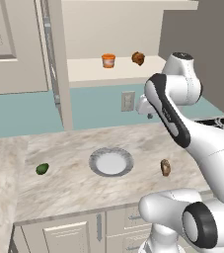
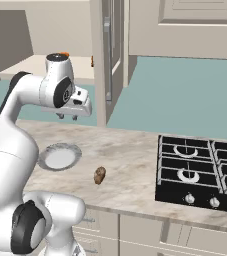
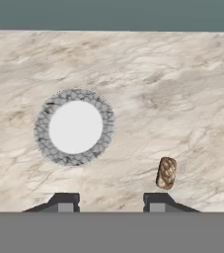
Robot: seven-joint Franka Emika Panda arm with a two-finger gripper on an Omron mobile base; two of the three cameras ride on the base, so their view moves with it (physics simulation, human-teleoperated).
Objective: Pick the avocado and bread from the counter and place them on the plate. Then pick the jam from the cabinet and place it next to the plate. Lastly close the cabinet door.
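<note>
Avocado (image 1: 42, 169) lies far to the left on the counter (image 1: 64, 190), close to where the worktop turns the corner, and well apart from the plate (image 1: 129, 162), which sits bare in the middle; the bread (image 1: 165, 167) stands right of the plate, a clear gap between them. Up in the open cabinet (image 1: 91, 70), the jam (image 1: 108, 60) rests on the pale shelf, with a rounder brown lump (image 1: 138, 58) to its right. My gripper (image 3: 112, 201) hangs high above the counter, fingers (image 3: 64, 201) spread wide with nothing between them, looking straight down on plate and bread. Nothing is on the plate yet, so I judge the job is at its start, with a first pick to make. The bread is the closer piece: it lies just beyond my right finger, so I should shift right, centre it in the gap, turn to close across its narrow width and come straight down. The avocado means a long reach left, near the counter's turn. Around the bread the marble is open on every side. The stove (image 2: 200, 170) lies further right, well apart, and the near edge leaves room. The open cabinet door (image 1: 54, 64) hangs above and left, so I keep low travelling that way.
</note>
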